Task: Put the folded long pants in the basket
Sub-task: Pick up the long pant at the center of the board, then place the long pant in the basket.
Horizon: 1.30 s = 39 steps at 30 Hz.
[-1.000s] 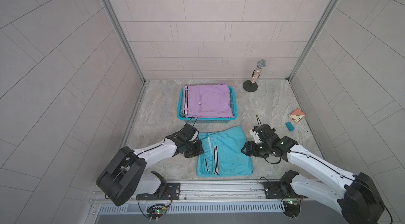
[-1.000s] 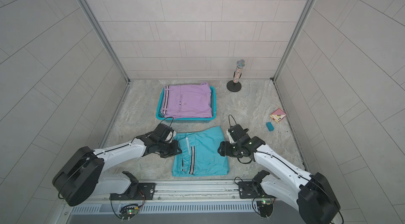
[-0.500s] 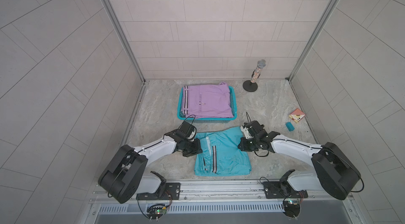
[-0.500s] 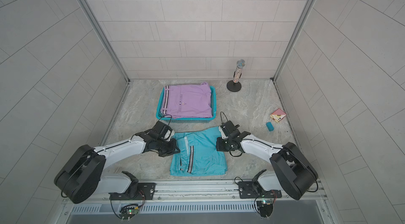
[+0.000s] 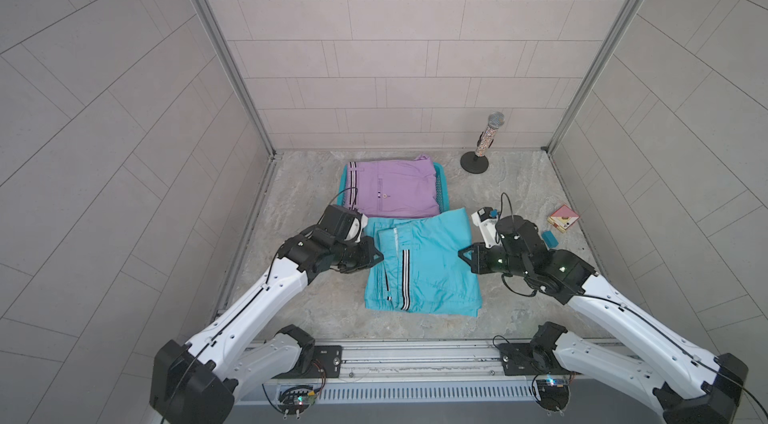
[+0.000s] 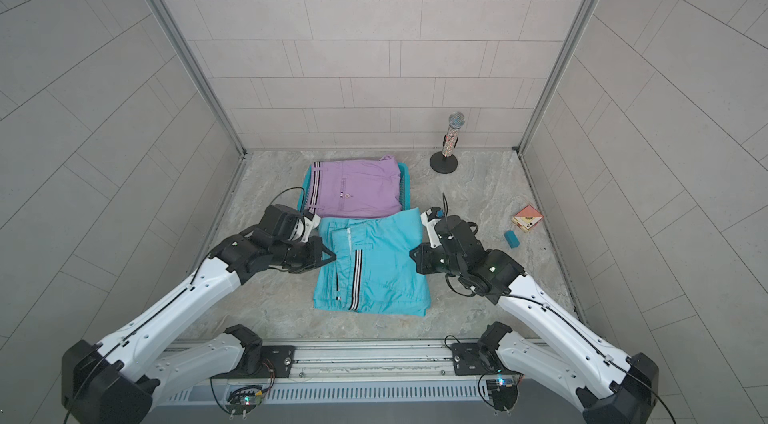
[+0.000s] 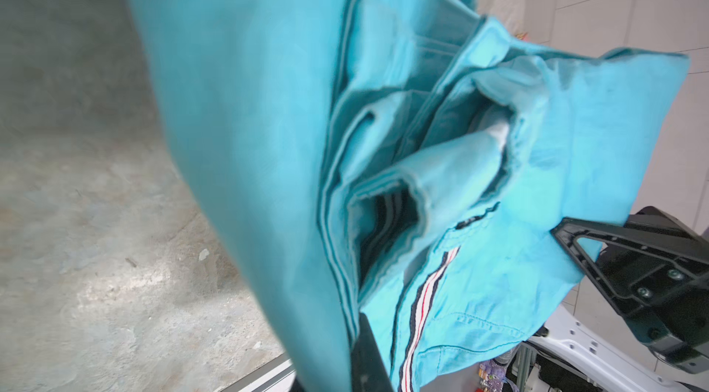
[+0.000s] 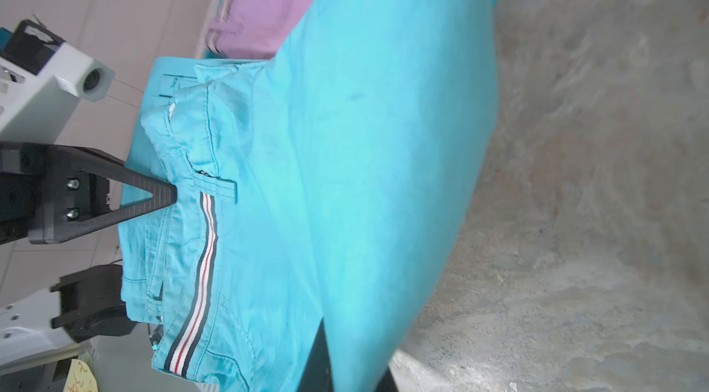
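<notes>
The light blue folded long pants [image 5: 428, 264] [image 6: 382, 264] with striped trim hang between my two grippers, just in front of the basket. My left gripper [image 5: 379, 255] [image 6: 332, 253] is shut on their left edge, and my right gripper [image 5: 461, 253] [image 6: 412, 253] is shut on their right edge. In the wrist views the blue fabric [image 7: 268, 102] [image 8: 383, 140] sags above the floor and covers most of each jaw. The teal basket [image 5: 442, 189] [image 6: 405, 189] stands behind, with lilac folded pants [image 5: 392, 189] [image 6: 353, 189] lying in it. The far edge of the blue pants overlaps the basket's front rim.
A glittery microphone on a round stand [image 5: 482, 148] is at the back right. A small pink-and-yellow box [image 5: 563, 218] and a small teal block [image 5: 550, 238] lie near the right wall. Tiled walls close three sides. A metal rail [image 5: 415, 355] runs along the front.
My right gripper closed on the right edge of the blue pants. Held by both grippers, the pants rose and shifted toward the basket.
</notes>
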### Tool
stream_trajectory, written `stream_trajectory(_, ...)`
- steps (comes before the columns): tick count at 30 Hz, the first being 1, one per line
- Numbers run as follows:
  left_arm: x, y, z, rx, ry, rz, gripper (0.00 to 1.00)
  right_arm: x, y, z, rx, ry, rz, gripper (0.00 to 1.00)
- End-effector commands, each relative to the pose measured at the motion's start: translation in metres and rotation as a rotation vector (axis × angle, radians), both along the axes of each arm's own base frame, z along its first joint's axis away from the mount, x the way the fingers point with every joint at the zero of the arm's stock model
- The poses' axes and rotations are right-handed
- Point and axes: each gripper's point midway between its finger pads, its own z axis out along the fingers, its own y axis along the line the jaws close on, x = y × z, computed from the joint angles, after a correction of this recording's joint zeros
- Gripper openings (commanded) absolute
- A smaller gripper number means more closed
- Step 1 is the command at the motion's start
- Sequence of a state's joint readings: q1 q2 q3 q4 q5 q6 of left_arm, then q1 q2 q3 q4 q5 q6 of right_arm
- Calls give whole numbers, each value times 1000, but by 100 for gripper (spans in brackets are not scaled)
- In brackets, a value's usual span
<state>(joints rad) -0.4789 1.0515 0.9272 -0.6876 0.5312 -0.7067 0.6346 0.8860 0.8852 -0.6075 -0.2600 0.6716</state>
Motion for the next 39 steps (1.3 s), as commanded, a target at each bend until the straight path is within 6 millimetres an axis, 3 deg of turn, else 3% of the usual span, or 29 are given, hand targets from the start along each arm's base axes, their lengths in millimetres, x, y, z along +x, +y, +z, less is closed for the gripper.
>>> stream_trajectory(1, 9, 16, 27, 44, -32, 9, 0, 15, -5, 38, -38, -86, -27, 0)
stream_trajectory(5, 50, 23, 62, 8, -73, 35, 0, 54, 15, 77, -3, -140, -14, 0)
stream_trajectory(7, 73, 27, 76, 6, -98, 57, 0, 79, 22, 87, 4, -162, -30, 0)
stream_trajectory(10, 110, 32, 86, 17, -105, 78, 0, 119, 31, 95, 32, -167, -54, 0)
stream_trajectory(14, 158, 39, 83, 26, -82, 109, 0, 172, 39, 96, 55, -161, -89, 0)
stream_trajectory(18, 193, 48, 68, 48, -36, 148, 0, 213, 48, 81, 25, -150, -103, 0)
stream_trajectory(25, 234, 55, 23, 90, 26, 192, 0, 263, 55, 13, -4, -43, -139, 0)
stream_trajectory(30, 244, 59, -25, 134, 111, 190, 0, 277, 60, -35, -52, 8, -137, 0)
stream_trajectory(34, 241, 66, -62, 198, 179, 175, 0, 276, 54, -82, -109, 82, -141, 0)
stream_trajectory(37, 245, 70, -72, 217, 173, 187, 6, 273, 49, -94, -122, 99, -150, 0)
stream_trajectory(39, 248, 69, -66, 202, 160, 192, 20, 273, 49, -84, -114, 79, -149, 0)
